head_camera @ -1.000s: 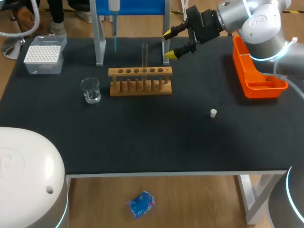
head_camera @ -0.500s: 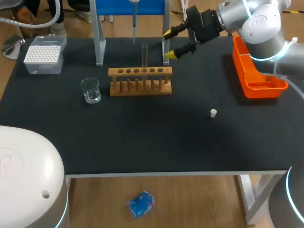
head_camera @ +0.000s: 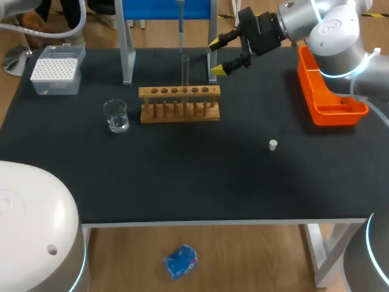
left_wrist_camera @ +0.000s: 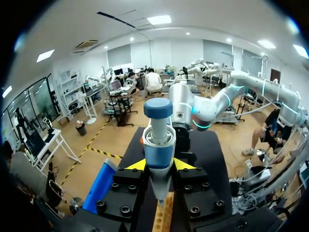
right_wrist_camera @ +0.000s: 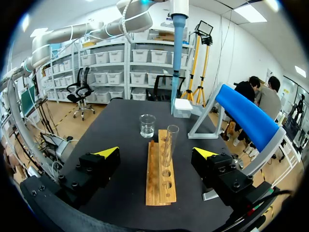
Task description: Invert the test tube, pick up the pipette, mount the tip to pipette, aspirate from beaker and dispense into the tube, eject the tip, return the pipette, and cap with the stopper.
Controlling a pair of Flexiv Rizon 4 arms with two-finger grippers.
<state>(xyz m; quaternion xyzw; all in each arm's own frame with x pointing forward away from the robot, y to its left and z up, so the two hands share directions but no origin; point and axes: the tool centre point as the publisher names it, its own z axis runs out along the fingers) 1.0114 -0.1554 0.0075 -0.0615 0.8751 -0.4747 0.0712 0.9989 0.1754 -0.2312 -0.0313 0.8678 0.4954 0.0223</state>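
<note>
The pipette (head_camera: 180, 24) has slid to the right along the far side of the table over the last second. It went from above the left end of the rack (head_camera: 179, 103) to almost over the tube (head_camera: 185, 70), which stands upright in the rack. The pipette's thin end now hangs just left of and above the tube's mouth. The left gripper (left_wrist_camera: 159, 165) is clamped on the pipette's body, one yellow tip on each side. The right gripper (head_camera: 219, 56) has not moved: it hovers behind the rack's right end, fingers spread wide and holding nothing. The beaker (head_camera: 115, 115), stopper (head_camera: 273, 145) and tip box (head_camera: 56, 74) lie where they were.
</note>
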